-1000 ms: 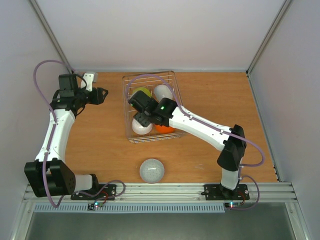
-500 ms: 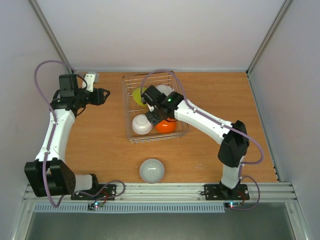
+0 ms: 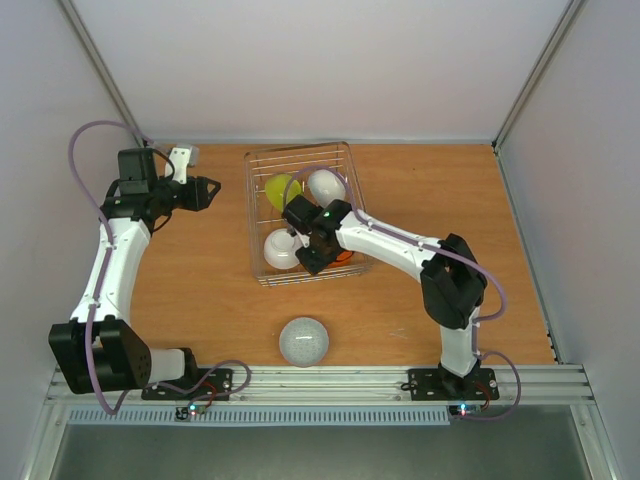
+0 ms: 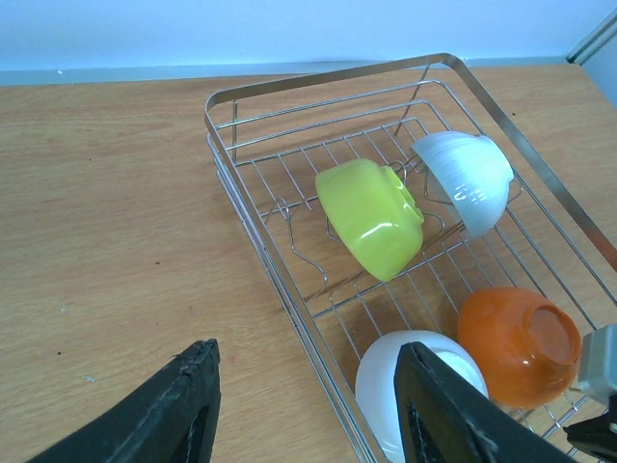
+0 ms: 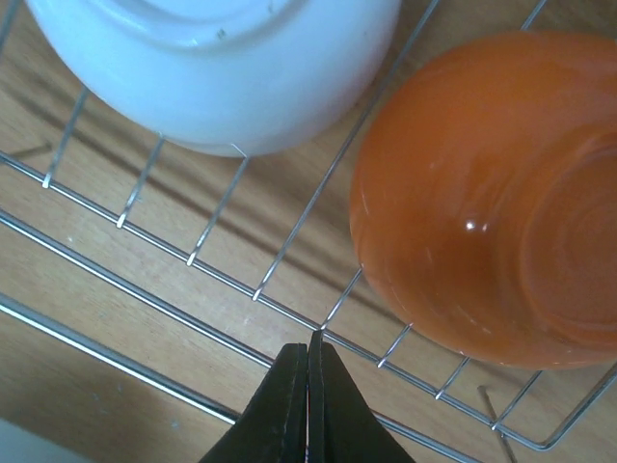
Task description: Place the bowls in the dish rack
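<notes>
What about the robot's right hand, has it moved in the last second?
Yes. Seen from above, the right hand shifted toward the front of the dish rack, off the white bowl, now shut between it and the orange bowl.

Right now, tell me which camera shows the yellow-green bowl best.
The left wrist view: the yellow-green bowl sits mid-frame, whole, tipped on its side in the dish rack. Top external shows it small. Right wrist misses it.

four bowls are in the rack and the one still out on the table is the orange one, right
No: the one still out on the table is the pale grey-white bowl; the orange bowl is in the dish rack. The top external view shows it.
</notes>
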